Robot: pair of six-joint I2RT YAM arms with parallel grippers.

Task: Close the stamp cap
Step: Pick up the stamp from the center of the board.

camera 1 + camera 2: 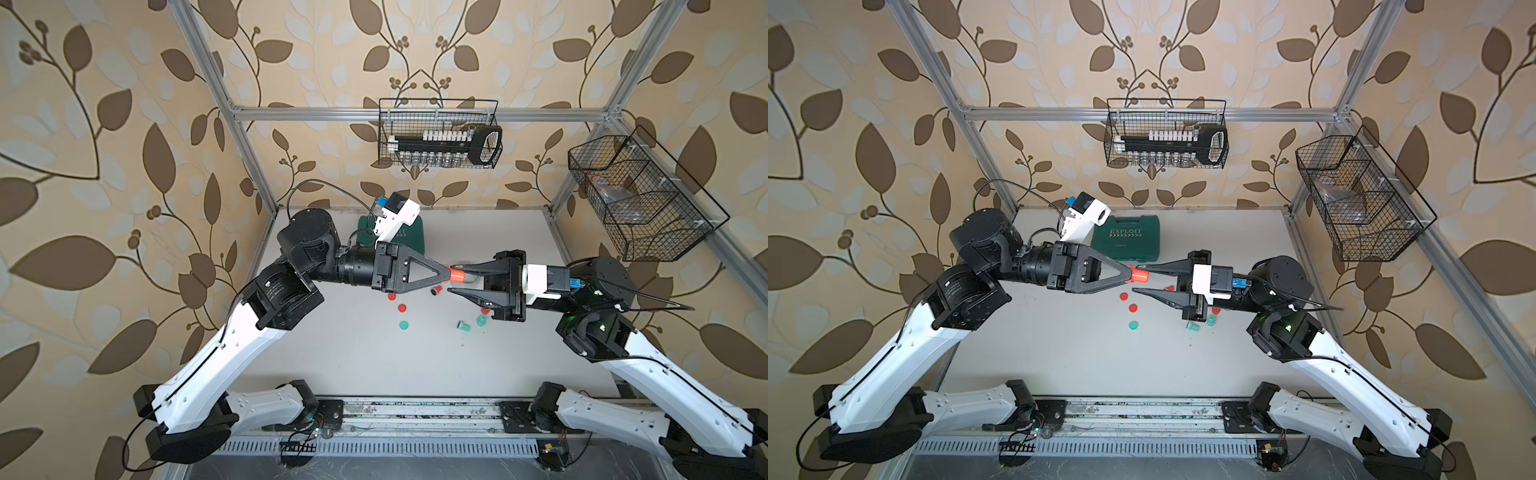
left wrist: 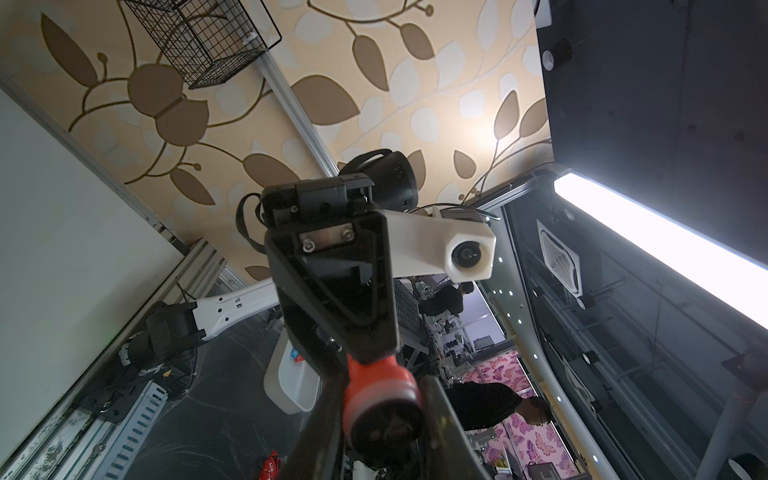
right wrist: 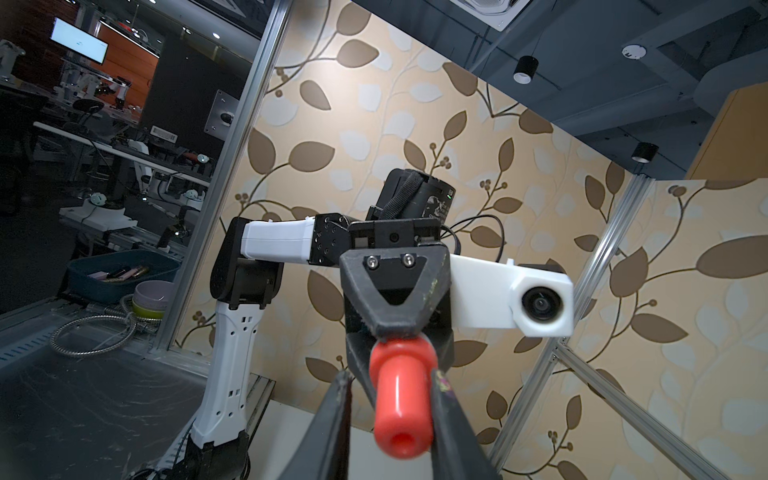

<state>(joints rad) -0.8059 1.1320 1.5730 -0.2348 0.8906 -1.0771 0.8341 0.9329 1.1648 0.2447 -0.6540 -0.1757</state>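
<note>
A red stamp (image 1: 457, 274) hangs in the air over the middle of the table. My left gripper (image 1: 449, 273) is shut on its wider end (image 2: 380, 399). The narrow red handle (image 3: 401, 399) points toward my right gripper (image 1: 457, 280). It lies between that gripper's two fingers, which are open. One finger (image 3: 449, 415) touches the handle and the other (image 3: 336, 415) stands a little off it. Whether a cap sits on the stamp, I cannot tell. In both top views the two grippers meet tip to tip (image 1: 1136, 278).
Small red pieces (image 1: 391, 296) (image 1: 402, 308) and green ones (image 1: 403, 325) (image 1: 463, 327) lie on the white table below the grippers. A green case (image 1: 1126, 237) sits at the back. Wire baskets hang on the back wall (image 1: 438, 133) and the right wall (image 1: 640, 199).
</note>
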